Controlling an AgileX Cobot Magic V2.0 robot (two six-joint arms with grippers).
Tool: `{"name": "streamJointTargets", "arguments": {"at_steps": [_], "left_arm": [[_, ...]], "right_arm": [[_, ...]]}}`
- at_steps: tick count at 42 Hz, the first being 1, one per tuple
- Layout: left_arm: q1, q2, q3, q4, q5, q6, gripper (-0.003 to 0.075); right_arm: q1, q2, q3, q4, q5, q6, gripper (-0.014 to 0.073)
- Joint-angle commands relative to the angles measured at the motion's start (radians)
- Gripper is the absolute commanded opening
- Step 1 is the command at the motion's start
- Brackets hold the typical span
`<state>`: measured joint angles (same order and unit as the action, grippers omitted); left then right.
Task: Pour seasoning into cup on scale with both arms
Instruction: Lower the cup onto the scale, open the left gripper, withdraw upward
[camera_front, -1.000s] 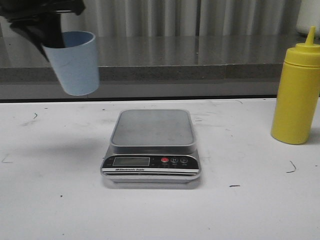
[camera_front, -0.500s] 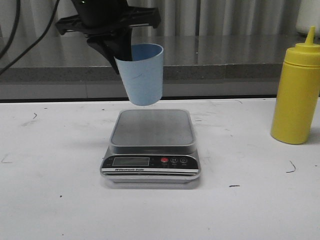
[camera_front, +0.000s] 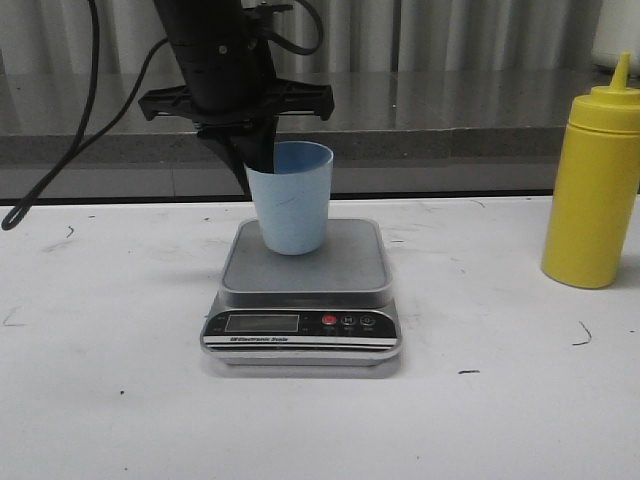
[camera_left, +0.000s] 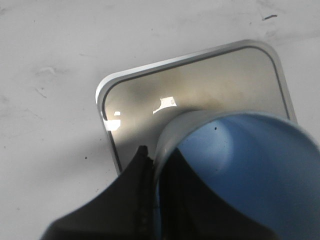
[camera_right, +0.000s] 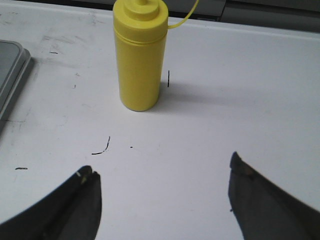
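Two black claws are seen. The left claw (camera_front: 262, 165) is clamped on the rim of a pale-blue cup (camera_front: 291, 198), one finger (camera_left: 135, 200) outside the wall and one inside. The cup is held upright, its base on or just above the steel platform of the scale (camera_front: 303, 285), toward the back; contact cannot be told. The right claw (camera_right: 162, 197) is spread wide and holds nothing, above the white table (camera_right: 200, 130), near the upright yellow bottle (camera_right: 140, 55).

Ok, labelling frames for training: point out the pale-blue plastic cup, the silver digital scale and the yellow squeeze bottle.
pale-blue plastic cup (camera_front: 292, 205), front view, side wall.
silver digital scale (camera_front: 340, 262), front view, bare platform.
yellow squeeze bottle (camera_front: 592, 190), front view, body.
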<state>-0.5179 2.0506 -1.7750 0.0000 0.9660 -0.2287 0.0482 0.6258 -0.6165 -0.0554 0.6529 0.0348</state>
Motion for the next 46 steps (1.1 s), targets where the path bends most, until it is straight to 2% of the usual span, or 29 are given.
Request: {"name": "streamJointTargets", "arguments": {"at_steps": [1, 7, 10, 13, 18, 21, 23, 33, 40, 46], "left_arm": [[-0.009, -0.055, -0.034, -0.006, -0.02, -0.008, -0.002], [-0.009, -0.055, -0.034, -0.006, -0.022, -0.008, -0.0015], [-0.009, -0.055, -0.034, -0.008, -0.026, -0.008, 0.0017], [-0.009, -0.055, -0.034, -0.009, -0.029, -0.006, 0.009], [-0.009, -0.055, -0.034, -0.009, -0.029, -0.006, 0.0286], [-0.009, -0.055, -0.034, -0.02, -0.029, -0.006, 0.036], [-0.009, -0.055, -0.034, -0.028, -0.029, -0.006, 0.0384], [-0.009, -0.129, -0.034, -0.024, -0.01, 0.072, 0.0386], [-0.007, -0.281, -0.013, -0.014, 0.036, 0.131, 0.0386], [-0.007, -0.438, 0.087, -0.014, 0.005, 0.192, 0.0386]], "right_arm": [[-0.007, 0.006, -0.029, -0.012, -0.06, -0.012, 0.0552], [-0.007, 0.006, -0.029, -0.012, -0.06, -0.012, 0.0552], [-0.007, 0.006, -0.029, -0.012, -0.06, -0.012, 0.0552], [-0.007, 0.006, -0.029, -0.012, -0.06, -0.012, 0.0552], [-0.007, 0.006, -0.029, -0.012, -0.06, -0.012, 0.0552], [-0.007, 0.006, -0.029, -0.012, -0.06, -0.012, 0.0552], [-0.007, 0.006, -0.029, -0.012, -0.06, -0.012, 0.0552], [-0.007, 0.006, -0.029, -0.012, -0.06, -0.012, 0.0552], [-0.007, 0.006, -0.029, -0.012, -0.06, -0.012, 0.0552], [-0.007, 0.006, -0.029, -0.012, -0.06, -0.012, 0.0552]]}}
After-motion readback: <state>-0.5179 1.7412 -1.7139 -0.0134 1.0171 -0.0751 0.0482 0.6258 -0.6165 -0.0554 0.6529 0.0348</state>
